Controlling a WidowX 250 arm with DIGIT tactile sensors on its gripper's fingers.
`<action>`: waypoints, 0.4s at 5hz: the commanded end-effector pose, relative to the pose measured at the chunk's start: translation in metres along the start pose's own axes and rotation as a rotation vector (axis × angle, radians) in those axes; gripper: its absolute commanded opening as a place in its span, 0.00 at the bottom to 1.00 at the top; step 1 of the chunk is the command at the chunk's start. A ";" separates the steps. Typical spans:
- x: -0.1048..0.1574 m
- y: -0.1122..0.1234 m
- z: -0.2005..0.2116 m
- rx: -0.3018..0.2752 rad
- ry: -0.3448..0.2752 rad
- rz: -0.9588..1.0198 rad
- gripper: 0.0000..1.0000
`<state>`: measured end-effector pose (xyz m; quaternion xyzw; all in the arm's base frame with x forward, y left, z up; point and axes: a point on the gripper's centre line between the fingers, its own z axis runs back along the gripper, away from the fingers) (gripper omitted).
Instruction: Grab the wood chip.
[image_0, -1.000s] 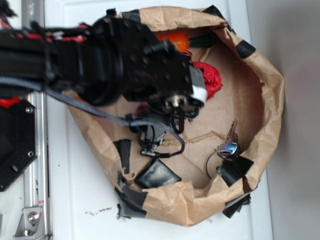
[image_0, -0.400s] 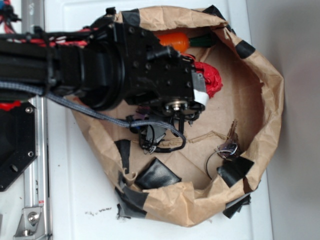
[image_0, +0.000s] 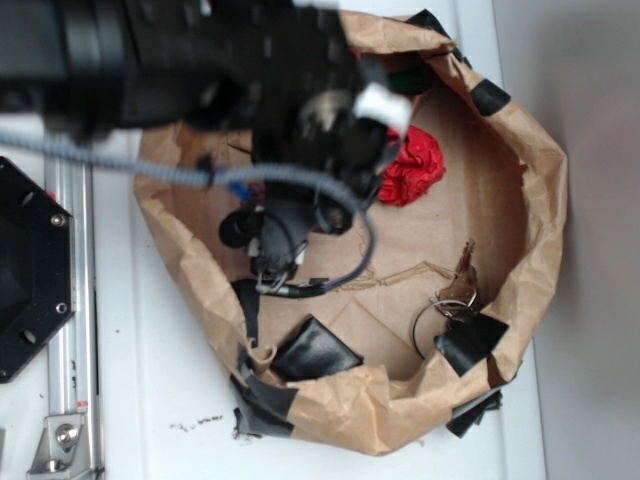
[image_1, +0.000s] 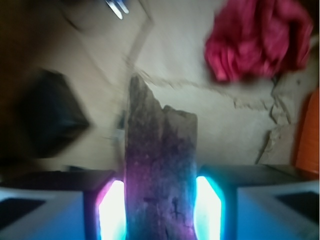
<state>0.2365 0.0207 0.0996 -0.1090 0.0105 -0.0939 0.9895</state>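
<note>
Wood chip (image_1: 159, 175): dark, rough, grained sliver, jagged top end. Location: clamped between both pads of the hand (image_1: 159, 210), above the paper bag (image_0: 530, 200) floor. Handling, judged: light, stiff, splintery; broad-face grip across lower half suits.

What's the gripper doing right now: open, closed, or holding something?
Gripper: closed on the wood chip, which stands clamped between both fingers in the wrist view.
</note>
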 end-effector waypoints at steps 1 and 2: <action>0.005 -0.022 0.097 0.077 -0.140 0.095 0.00; 0.009 -0.024 0.095 0.114 -0.164 0.109 0.00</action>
